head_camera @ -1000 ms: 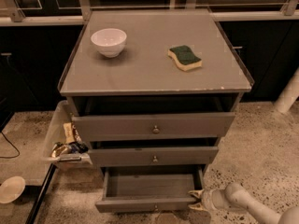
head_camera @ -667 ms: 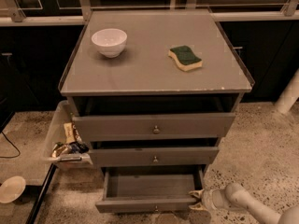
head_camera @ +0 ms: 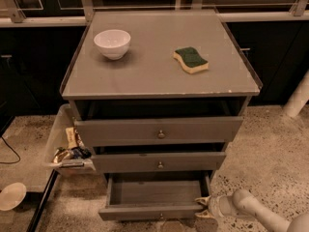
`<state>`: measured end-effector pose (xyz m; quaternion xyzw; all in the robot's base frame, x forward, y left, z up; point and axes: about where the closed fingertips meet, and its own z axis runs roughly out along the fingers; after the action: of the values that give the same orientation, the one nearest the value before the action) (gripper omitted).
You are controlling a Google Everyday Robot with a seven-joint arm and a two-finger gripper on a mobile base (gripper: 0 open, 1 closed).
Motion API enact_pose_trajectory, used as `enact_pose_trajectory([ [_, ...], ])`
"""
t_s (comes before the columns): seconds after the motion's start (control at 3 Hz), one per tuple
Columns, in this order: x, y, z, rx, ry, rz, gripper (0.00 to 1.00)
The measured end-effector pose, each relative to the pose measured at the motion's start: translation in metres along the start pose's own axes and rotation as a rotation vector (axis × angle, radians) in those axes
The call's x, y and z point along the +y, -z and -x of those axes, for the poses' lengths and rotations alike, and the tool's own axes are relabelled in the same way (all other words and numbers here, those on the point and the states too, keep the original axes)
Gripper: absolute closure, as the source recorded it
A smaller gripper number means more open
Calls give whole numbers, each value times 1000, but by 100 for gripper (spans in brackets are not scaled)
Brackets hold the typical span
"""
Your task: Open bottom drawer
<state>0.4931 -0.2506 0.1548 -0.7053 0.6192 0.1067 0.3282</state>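
Slim grey wooden bottom drawer sits pulled well out, lowest of three, plain inside showing. Pale tool is at its front right corner; its grip is opening. Judgement: opening near complete; next you retreat clear

The one camera looks steeply down on the cabinet from its front, fairly near; the end effector sits lower right, at the bottom drawer.

- Cut off at lower right corner: arm behind gripper, at bottom drawer front's right end.
- Unidentifiable at left: bin contents.
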Motion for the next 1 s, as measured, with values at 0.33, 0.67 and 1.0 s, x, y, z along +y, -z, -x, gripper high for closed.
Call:
enact_pose_trajectory([
  [0.33, 6, -5, 7, -41, 24, 27, 15],
  [0.67, 24, -7, 10, -60, 37, 68, 19],
  [1.0, 39, -2, 16, -57, 58, 96, 42],
])
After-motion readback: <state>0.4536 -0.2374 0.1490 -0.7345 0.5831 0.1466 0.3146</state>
